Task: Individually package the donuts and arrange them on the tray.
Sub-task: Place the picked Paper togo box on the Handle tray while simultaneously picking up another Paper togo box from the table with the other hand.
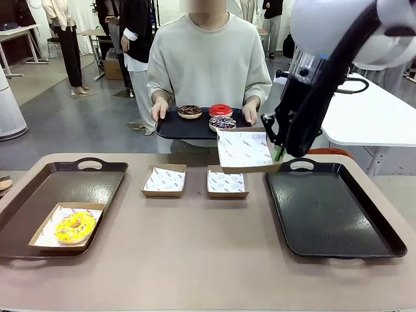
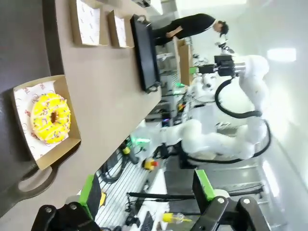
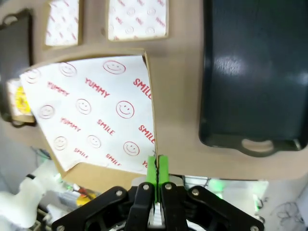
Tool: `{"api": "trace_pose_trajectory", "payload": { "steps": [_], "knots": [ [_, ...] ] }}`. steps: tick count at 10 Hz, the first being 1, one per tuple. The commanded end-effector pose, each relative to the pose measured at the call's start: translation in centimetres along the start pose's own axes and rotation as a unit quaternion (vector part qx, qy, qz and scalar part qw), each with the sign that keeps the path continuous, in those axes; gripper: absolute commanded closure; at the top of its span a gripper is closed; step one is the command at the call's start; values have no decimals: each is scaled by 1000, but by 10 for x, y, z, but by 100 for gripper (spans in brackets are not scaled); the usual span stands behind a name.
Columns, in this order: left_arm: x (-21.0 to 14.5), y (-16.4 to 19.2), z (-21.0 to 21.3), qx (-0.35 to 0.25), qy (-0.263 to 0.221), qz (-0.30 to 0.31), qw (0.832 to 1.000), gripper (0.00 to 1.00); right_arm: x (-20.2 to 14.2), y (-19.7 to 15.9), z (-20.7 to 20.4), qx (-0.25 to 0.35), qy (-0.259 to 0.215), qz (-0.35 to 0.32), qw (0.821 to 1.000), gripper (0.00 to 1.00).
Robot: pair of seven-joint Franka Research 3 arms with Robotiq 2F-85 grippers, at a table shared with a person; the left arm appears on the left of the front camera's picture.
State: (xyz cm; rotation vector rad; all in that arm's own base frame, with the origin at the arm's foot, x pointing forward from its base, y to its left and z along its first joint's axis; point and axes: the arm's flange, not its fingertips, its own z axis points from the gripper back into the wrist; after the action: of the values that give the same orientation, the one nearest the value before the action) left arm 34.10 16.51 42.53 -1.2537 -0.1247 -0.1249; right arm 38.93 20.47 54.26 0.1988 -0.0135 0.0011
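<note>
Right pincer [image 3: 156, 166], clamped on the rim of a lined box [image 3: 96, 110], holds it raised near the person's tray [image 1: 170, 129] of three unboxed donuts [image 1: 220, 110]. Left pincer [image 2: 146, 188] stands apart, empty. I count one done: the yellow donut [image 1: 75, 227], boxed on the left tray [image 1: 65, 185]; three remain.

Glossy plastic tray [image 3: 250, 72], matt cardboard box [image 3: 96, 170] — printed paper lining [image 3: 91, 110]

Donut [image 1: 75, 227] in box [image 1: 92, 220], L tray [image 1: 78, 185]
</note>
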Motion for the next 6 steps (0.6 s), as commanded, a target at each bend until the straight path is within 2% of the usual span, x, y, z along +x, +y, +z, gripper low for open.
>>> {"api": "trace_pose_trajectory", "payload": {
  "steps": [1, 3, 6],
  "knots": [
    [8, 21, 29, -47, -34, 17, 998, 0, 24, 9, 9, -5, 17, -15, 1000, 100],
    [-7, 37, 60, -70, -70, 38, 994, 0, 42, 6, 11, 1, 30, -23, 999, 100],
    [-9, 57, 87, -50, -106, 84, 990, 0, 62, 0, -5, -20, 48, -42, 998, 100]
  ]
}}
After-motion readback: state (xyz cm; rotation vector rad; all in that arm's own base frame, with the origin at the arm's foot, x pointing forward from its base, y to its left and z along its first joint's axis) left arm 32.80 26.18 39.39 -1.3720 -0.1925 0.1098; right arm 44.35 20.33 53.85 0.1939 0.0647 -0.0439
